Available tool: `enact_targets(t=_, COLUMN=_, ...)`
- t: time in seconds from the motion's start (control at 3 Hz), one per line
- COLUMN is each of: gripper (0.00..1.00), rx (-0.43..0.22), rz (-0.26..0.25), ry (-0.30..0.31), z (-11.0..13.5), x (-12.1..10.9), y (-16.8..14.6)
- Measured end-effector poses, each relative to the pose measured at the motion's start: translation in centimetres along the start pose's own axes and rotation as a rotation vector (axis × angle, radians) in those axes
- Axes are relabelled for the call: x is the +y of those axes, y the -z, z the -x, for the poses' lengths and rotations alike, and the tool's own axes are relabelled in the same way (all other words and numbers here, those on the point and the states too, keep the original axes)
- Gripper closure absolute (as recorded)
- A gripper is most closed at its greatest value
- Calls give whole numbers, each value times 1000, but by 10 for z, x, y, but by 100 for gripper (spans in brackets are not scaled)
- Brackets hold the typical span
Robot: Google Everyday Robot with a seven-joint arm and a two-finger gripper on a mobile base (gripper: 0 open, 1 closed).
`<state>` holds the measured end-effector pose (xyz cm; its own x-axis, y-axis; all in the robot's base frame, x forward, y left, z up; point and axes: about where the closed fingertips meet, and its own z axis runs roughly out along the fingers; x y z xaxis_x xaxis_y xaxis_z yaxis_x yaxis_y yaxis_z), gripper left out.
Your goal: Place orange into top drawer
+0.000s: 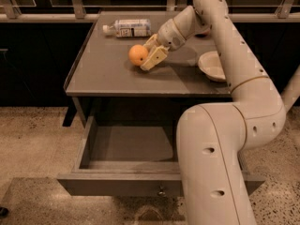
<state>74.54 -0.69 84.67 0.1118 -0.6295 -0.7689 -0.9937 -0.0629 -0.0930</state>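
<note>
End effector (149,51) against the orange (138,55), grip I cannot tell, well back from the worktop's (103,74) front edge, top drawer (117,186) open below.

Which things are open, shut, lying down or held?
orange, held in the gripper
gripper, shut on the orange, over the table
top drawer, pulled open
bottle, lying on its side
bowl, upright on the table
</note>
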Motion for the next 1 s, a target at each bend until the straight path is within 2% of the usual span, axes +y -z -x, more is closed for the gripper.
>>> enact_targets(t=0.67, gripper=100, rx=-31, rz=-2, ry=-2, z=1, x=-4, y=-7)
enact_targets(t=1.0, gripper=100, rx=-46, rz=9, ry=-13, z=11, x=9, y=10)
